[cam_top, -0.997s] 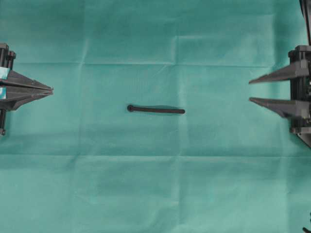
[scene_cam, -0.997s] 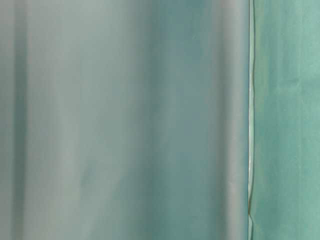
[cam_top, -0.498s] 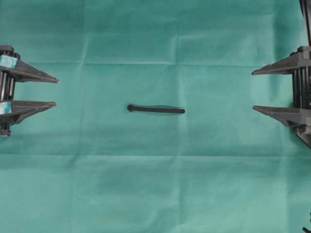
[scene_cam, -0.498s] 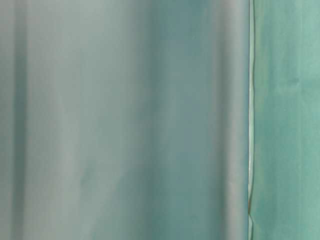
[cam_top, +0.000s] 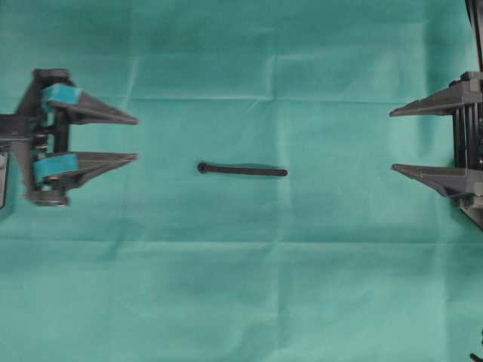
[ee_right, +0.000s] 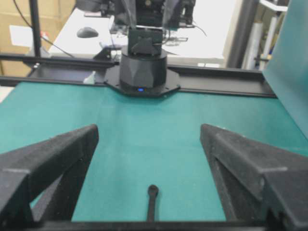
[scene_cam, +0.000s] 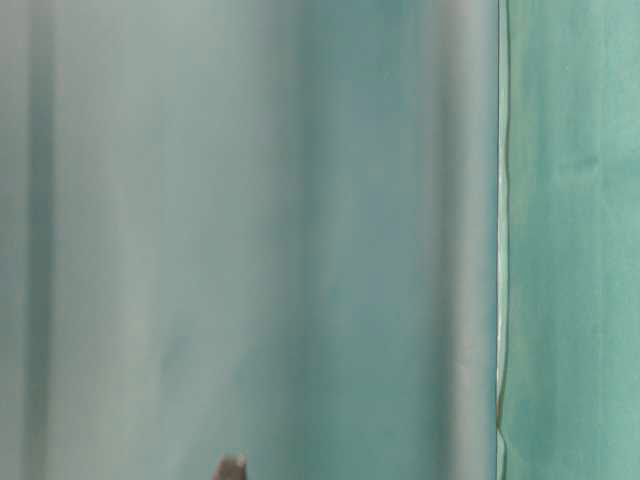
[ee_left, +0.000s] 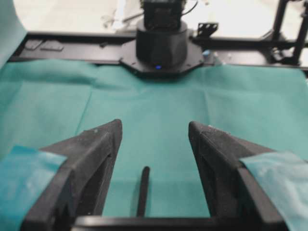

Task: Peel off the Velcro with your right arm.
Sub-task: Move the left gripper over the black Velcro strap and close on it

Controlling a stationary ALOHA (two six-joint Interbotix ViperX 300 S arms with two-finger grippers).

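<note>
The left claw (cam_top: 136, 138) has spread its jaws wide and advanced from the left edge toward the middle of the bench (cam_top: 241, 302), while the right claw (cam_top: 392, 139) has gone from a narrower gap to wide open without leaving its edge. The Velcro (cam_top: 243, 170) lies where it lay before, flat on the green cloth between the two claws, its knob end pointing at the left claw and its plain end at the right one. Neither claw touches it; both are empty.

The main risk, as I judge it, is the strap's thinness: flat on soft cloth, it may slip under pointed jaws, or the jaws may pinch a fold of cloth along with it. If the left claw grips both layers too far along, there is little free end for the right arm to peel. If it grips too lightly, the whole strap may drag rather than part (the table-level view shows almost only cloth, so it gives no help in judging height).
</note>
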